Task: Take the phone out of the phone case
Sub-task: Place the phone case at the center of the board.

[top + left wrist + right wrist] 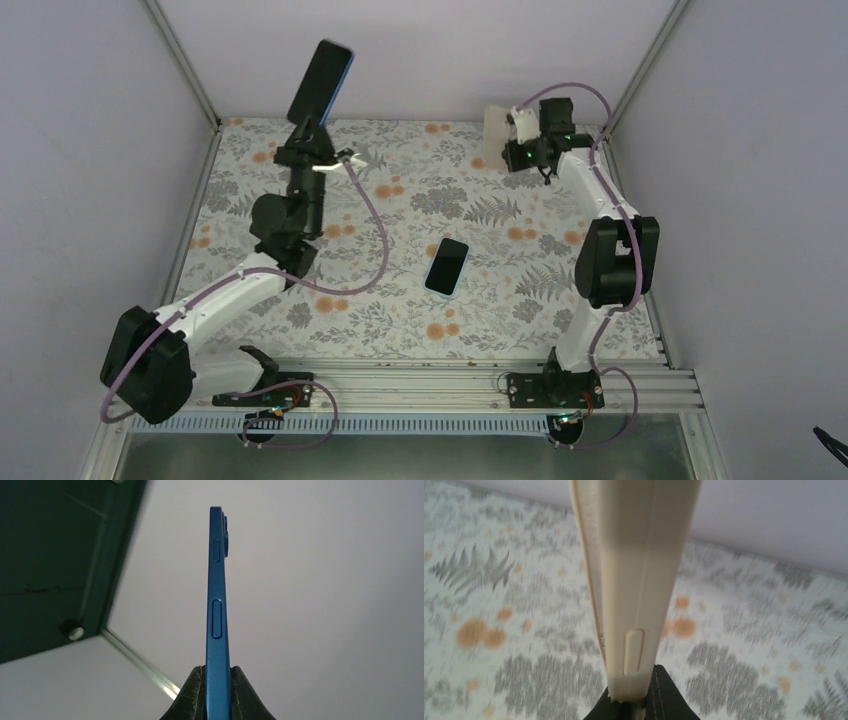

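Observation:
My left gripper is shut on the lower end of a bare blue phone and holds it high above the far left of the table. In the left wrist view the phone stands edge-on between my fingers, side buttons showing. My right gripper is shut on a cream phone case at the far right, above the table. In the right wrist view the case rises edge-on from the gripper; the phone and the case are far apart.
A second phone with a dark screen and light blue rim lies flat mid-table. The floral table cover is bounded by grey walls on three sides, with metal corner posts and a rail at the near edge.

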Robot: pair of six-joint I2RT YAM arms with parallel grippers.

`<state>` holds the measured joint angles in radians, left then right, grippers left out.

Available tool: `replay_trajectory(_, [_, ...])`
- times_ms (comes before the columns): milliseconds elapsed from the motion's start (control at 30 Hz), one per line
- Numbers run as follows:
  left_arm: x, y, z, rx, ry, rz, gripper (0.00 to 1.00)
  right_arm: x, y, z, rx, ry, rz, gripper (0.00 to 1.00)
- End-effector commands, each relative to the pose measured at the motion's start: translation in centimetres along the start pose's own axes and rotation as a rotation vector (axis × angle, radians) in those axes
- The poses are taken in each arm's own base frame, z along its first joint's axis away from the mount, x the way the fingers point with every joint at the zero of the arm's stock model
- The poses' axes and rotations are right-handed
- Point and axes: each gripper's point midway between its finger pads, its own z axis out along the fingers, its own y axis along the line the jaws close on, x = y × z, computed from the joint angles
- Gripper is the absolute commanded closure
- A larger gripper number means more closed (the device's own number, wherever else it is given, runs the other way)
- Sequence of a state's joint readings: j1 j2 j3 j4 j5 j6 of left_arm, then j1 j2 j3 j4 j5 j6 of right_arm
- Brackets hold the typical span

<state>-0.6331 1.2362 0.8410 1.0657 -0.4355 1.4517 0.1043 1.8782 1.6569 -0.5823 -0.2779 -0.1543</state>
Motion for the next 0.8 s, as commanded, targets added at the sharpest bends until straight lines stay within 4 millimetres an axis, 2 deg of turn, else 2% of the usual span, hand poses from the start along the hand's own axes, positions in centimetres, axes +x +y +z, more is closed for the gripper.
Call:
replay_trajectory(0, [9.5,-5.4,-2.2,0.235,0.188,0.239,0.98,5.7,2.6,-2.5,-0.132,0.149,-0.065,0.97])
replay_trajectory(67, [13.9,-7.5,-3.4,0.359,0.279,0.316,0.98,7.9,3.0,-3.4,-0.135,0.203,-0.090,0.97])
replay_trajectory(100, [16.2,-9.8,-4.9,0.490,0.334,0.364,0.98,8.9,2.9,-3.8,-0.123,0.225,-0.101,0.96])
replay_trajectory(133, [18.1,-10.8,-5.8,0.550,0.383,0.390,0.98,10.3,2.8,-4.0,-0.111,0.261,-0.104,0.97])
replay_trajectory(233, [22.3,-12.7,-8.3,0.671,0.498,0.443,0.98,13.5,2.0,-4.2,-0.064,0.342,-0.111,0.97])
replay_trajectory(333, [25.4,-14.7,-10.5,0.790,0.602,0.493,0.98,16.2,1.2,-3.9,-0.050,0.402,-0.096,0.97])
replay_trajectory(467, [27.9,-18.3,-14.0,0.932,0.706,0.503,0.98,18.5,-0.2,-2.9,-0.053,0.446,-0.030,0.97])
replay_trajectory(600, [29.4,-21.4,-17.8,1.047,0.769,0.511,0.98,19.3,-2.1,-1.8,-0.041,0.471,0.055,0.96])
replay_trajectory(767, [28.8,-24.1,-22.2,1.189,0.789,0.469,0.98,20.3,-4.4,-0.7,-0.006,0.518,0.126,0.97])
